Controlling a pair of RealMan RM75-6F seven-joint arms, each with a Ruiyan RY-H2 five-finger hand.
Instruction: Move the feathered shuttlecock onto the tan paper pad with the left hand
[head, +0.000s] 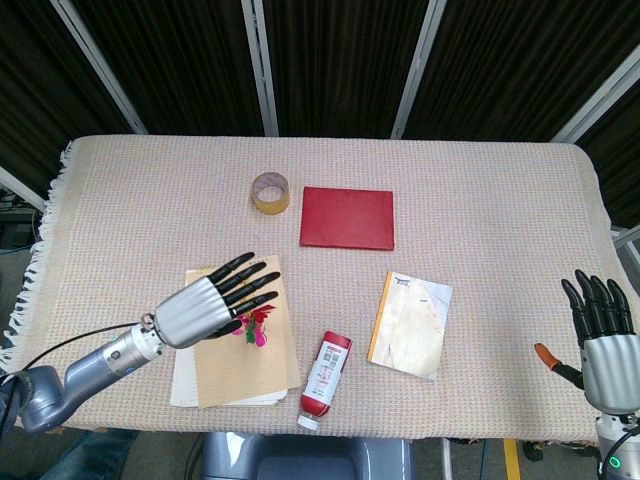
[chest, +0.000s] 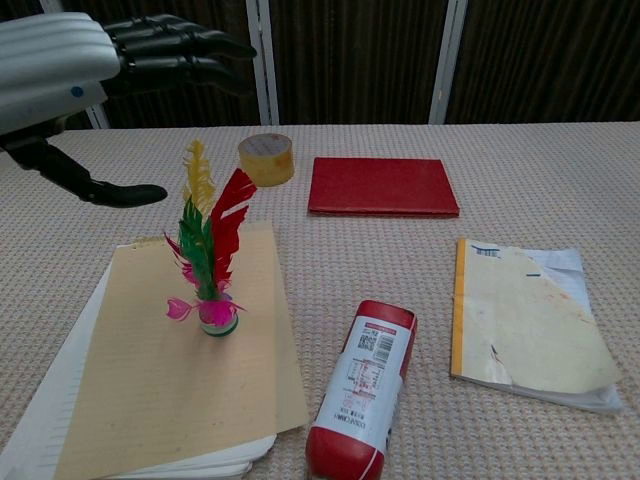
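The feathered shuttlecock (chest: 210, 255) stands upright on the tan paper pad (chest: 160, 370), with red, green and yellow feathers and a pink base. In the head view only part of the shuttlecock (head: 256, 325) shows beside my left hand (head: 205, 302). That left hand (chest: 70, 65) hovers above and to the left of the shuttlecock, fingers spread, holding nothing. My right hand (head: 600, 335) is at the table's front right corner, fingers straight and apart, empty.
A white-capped bottle (head: 323, 378) lies just right of the pad. A yellow-spined notebook (head: 410, 325) lies further right. A red book (head: 347, 217) and a tape roll (head: 269, 192) sit at the back. The right hand's thumb is orange-tipped.
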